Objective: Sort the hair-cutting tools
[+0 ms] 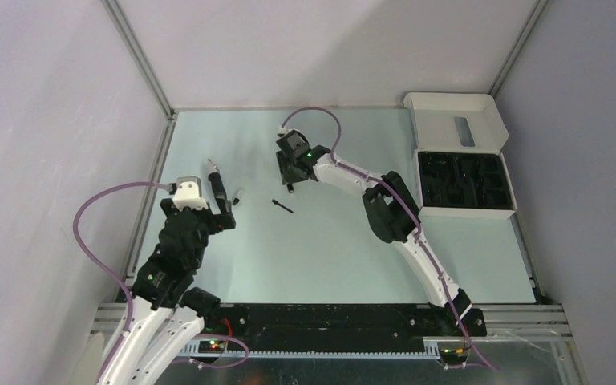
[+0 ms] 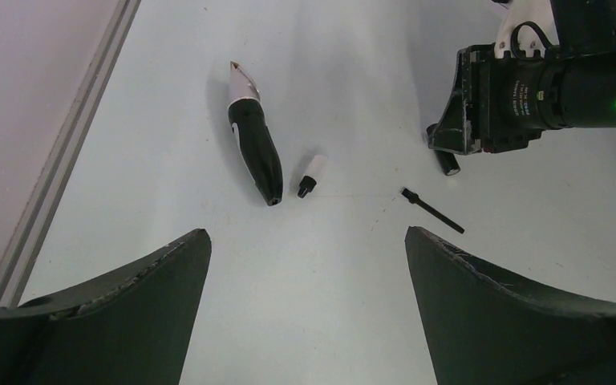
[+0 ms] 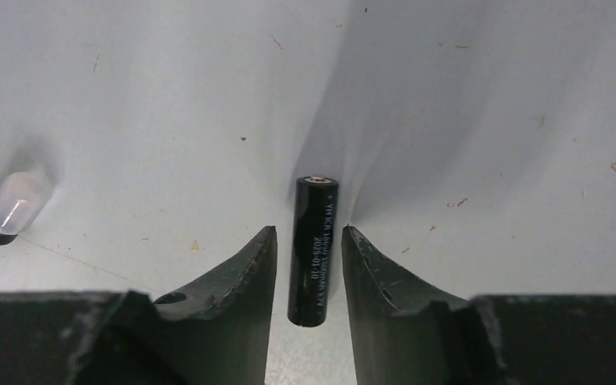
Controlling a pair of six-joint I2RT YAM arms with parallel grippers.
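The black tapered trimmer body (image 1: 216, 186) with its silver tip lies at the left and also shows in the left wrist view (image 2: 255, 148). A small clear-capped piece (image 2: 311, 174) lies beside it and shows in the right wrist view too (image 3: 12, 207). A thin black stick (image 2: 433, 211) lies mid-table. My right gripper (image 3: 308, 230) is down at the table with its fingers close on either side of a short black cylinder (image 3: 314, 249); narrow gaps show. My left gripper (image 2: 305, 233) is wide open and empty, held high above the table.
A white box (image 1: 465, 212) with a black moulded insert and an open lid (image 1: 457, 124) stands at the back right. Metal frame rails (image 1: 154, 172) run along the table's left edge. The right arm's camera (image 2: 561, 88) shows in the left wrist view.
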